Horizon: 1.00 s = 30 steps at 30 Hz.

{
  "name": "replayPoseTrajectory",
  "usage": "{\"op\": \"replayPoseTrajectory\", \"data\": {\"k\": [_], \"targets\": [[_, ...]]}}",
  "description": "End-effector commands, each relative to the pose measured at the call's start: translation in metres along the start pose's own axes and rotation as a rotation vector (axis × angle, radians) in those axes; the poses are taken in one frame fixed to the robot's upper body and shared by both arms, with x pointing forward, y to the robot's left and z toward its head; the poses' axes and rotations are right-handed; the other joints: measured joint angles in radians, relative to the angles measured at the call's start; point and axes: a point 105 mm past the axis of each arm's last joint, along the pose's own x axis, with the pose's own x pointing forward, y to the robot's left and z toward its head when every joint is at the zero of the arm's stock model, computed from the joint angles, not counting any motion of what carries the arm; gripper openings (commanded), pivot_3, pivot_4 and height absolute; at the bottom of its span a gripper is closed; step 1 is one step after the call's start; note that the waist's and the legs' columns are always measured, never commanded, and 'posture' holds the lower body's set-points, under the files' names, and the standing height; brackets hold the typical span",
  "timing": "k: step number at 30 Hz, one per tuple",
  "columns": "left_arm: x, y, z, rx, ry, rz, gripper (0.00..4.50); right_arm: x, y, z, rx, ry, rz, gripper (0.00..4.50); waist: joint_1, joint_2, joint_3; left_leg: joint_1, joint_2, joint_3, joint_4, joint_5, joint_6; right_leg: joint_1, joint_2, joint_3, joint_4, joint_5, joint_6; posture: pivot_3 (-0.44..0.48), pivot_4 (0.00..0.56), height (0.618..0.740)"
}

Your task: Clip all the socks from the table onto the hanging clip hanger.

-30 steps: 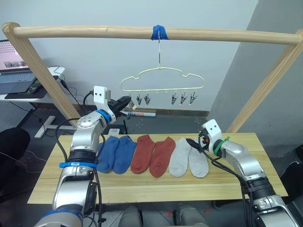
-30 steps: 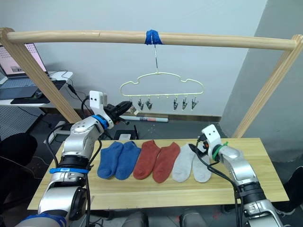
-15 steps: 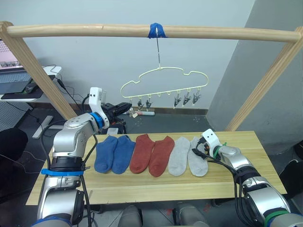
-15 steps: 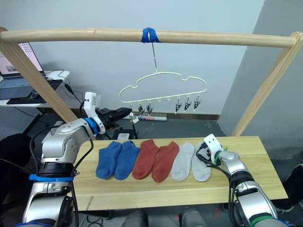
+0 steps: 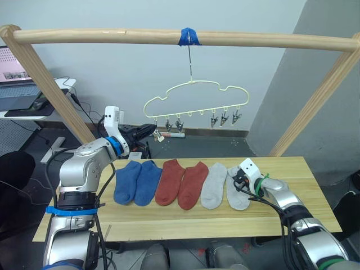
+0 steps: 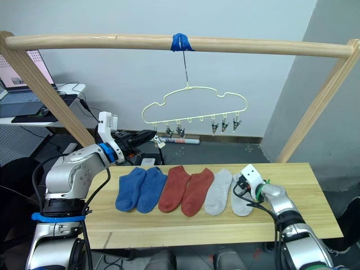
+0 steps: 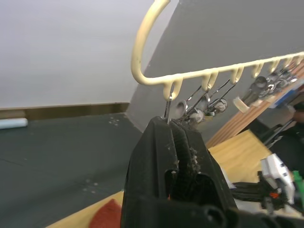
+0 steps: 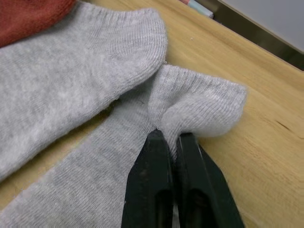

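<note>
Right claw (image 8: 173,142) pinching grey sock (image 8: 199,107) cuff edge.

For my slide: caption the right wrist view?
Right gripper pinches the cuff of a light grey sock on the table.

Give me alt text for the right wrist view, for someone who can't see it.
The right gripper has its two black fingers pinched shut on the bunched cuff of a light grey sock lying on the light wood table. A second grey sock lies beside it, touching it, and the edge of a rust-red sock shows in one corner.
</note>
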Motion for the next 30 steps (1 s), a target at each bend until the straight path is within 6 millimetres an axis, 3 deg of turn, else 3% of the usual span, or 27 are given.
{"op": "replayPoseTrajectory", "data": {"k": [1,7,10,14,21,30], "targets": [[-0.003,-0.005,0.004,-0.123,-0.019,-0.042,0.00,-0.023,-0.002,0.034,-0.061,-0.110,0.048,0.02,0.005,0.001,0.001,0.000,0.000,0.000,0.000,0.000,0.000,0.000,0.000,0.000,0.000,0.000,0.000,0.078,0.105,0.740],[-0.009,-0.020,0.013,-0.377,-0.028,-0.189,0.00,-0.062,0.063,0.105,-0.017,-0.270,0.379,0.02,0.002,0.002,0.002,-0.001,0.001,-0.001,-0.001,0.000,0.000,-0.002,0.001,0.000,0.001,0.000,0.000,0.055,0.102,0.740],[-0.010,-0.023,0.020,-0.424,-0.037,-0.217,0.00,-0.063,0.093,0.137,0.010,-0.337,0.481,0.02,0.005,0.000,0.003,-0.001,0.001,-0.003,0.000,0.000,0.000,-0.001,0.002,-0.002,0.001,0.000,0.000,0.051,0.102,0.740],[-0.009,-0.026,0.024,-0.429,-0.048,-0.223,0.00,-0.051,0.120,0.172,0.065,-0.400,0.555,0.02,0.013,-0.002,0.005,-0.002,0.000,-0.003,0.000,0.000,0.000,-0.002,0.001,-0.002,0.000,0.000,0.000,0.060,0.102,0.740],[-0.010,-0.032,0.026,-0.416,-0.057,-0.229,0.00,-0.029,0.138,0.205,0.072,-0.439,0.588,0.02,0.034,-0.003,0.006,-0.006,0.000,-0.003,0.000,0.000,0.000,-0.005,-0.001,-0.003,0.000,0.000,0.000,0.090,0.104,0.740],[-0.014,-0.034,0.020,-0.402,-0.049,-0.221,0.00,-0.031,0.138,0.231,0.070,-0.496,0.611,0.02,0.040,-0.003,0.006,-0.006,0.000,-0.004,0.000,0.000,0.000,-0.005,-0.001,-0.004,0.000,0.000,0.000,0.104,0.105,0.740]]}}
